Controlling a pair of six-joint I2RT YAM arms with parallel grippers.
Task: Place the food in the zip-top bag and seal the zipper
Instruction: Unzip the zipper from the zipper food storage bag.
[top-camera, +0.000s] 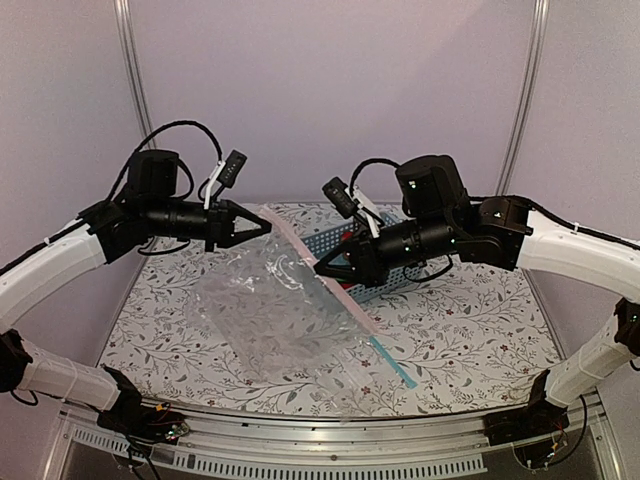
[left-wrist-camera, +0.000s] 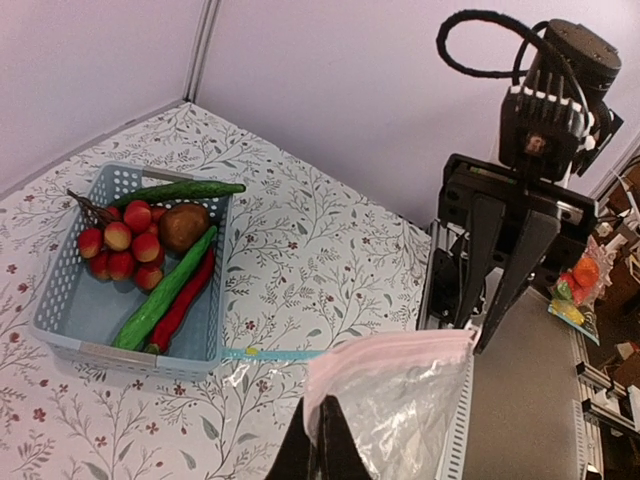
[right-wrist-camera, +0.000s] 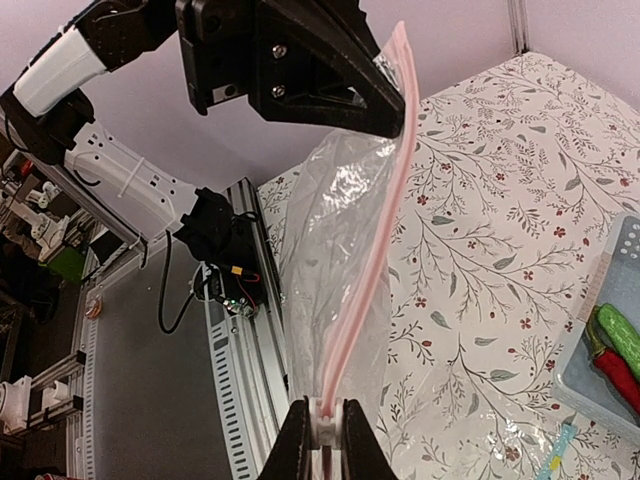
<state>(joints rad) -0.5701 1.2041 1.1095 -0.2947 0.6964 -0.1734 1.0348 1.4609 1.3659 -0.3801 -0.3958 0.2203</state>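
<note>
Left gripper (top-camera: 265, 226) and right gripper (top-camera: 320, 270) both clench the zipper (right-wrist-camera: 376, 250), holding the zip-top bag (top-camera: 265, 310) up near the basket (left-wrist-camera: 60, 290) of food (left-wrist-camera: 165, 285).

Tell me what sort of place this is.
Most likely a robotics lab work cell, not a kitchen. Plain panel walls on metal posts box in the table. An aluminium rail runs along its near edge, and the food sits staged in a basket.
</note>
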